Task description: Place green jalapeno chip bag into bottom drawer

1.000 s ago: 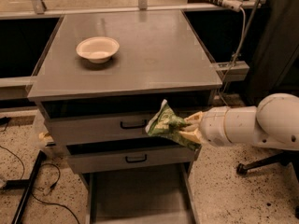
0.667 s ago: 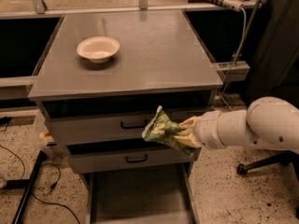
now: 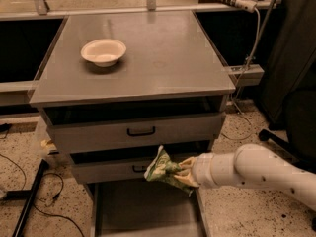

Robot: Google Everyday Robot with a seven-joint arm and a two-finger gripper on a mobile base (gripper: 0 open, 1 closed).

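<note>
My gripper (image 3: 183, 172) is shut on the green jalapeno chip bag (image 3: 162, 169), a small crinkled green bag with white print. It holds the bag in the air in front of the middle drawer, over the back of the bottom drawer (image 3: 145, 209). The bottom drawer is pulled out, a wide grey tray with a flat floor. My white arm (image 3: 256, 174) reaches in from the right.
A white round bowl (image 3: 103, 52) sits on the grey cabinet top (image 3: 163, 58). Two upper drawers with black handles (image 3: 141, 132) are partly open. Cables lie on the speckled floor at left, and a chair base (image 3: 276, 139) stands at right.
My gripper has moved down and left with the chip bag, from in front of the top drawer to in front of the middle drawer above the bottom drawer.
</note>
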